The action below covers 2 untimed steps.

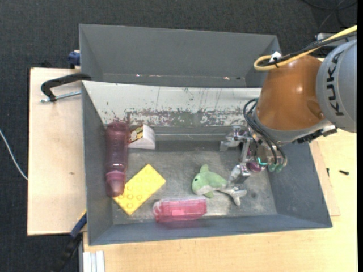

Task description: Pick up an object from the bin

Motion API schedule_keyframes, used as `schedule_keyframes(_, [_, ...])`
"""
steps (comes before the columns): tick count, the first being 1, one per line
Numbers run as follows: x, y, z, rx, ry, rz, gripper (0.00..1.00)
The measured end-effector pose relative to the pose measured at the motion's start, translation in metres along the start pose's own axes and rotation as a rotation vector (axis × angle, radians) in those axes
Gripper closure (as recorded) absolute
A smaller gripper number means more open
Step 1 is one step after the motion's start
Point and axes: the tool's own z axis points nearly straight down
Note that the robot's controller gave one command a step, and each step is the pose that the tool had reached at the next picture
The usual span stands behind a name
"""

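Observation:
My gripper (pixel 235 158) hangs low over the right half of the bin, below the orange cover, and its fingers stand open with nothing between them. Just below and left of it lies a green soft toy fish (pixel 209 182) with grey fins and a grey tail. The lower fingertip (pixel 240 173) is close above that tail, and I cannot tell whether it touches. A pink see-through case (pixel 180 210) lies along the front wall, left of the toy.
A flat yellow studded block (pixel 139 188) lies at the front left. Beside it, a purple bottle (pixel 115 157) lies along the left wall. A small white box (pixel 143 137) sits at the back left. The arm reaches in from the right.

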Motion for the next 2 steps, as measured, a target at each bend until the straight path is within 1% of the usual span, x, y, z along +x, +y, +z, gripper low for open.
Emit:
schedule_keyframes(1, [-0.0084,0.0260,0.0903,0.000,-0.007,-0.006,1.00])
schedule_keyframes(2, [-0.0084,0.0260,0.0903,0.000,-0.007,-0.006,1.00])
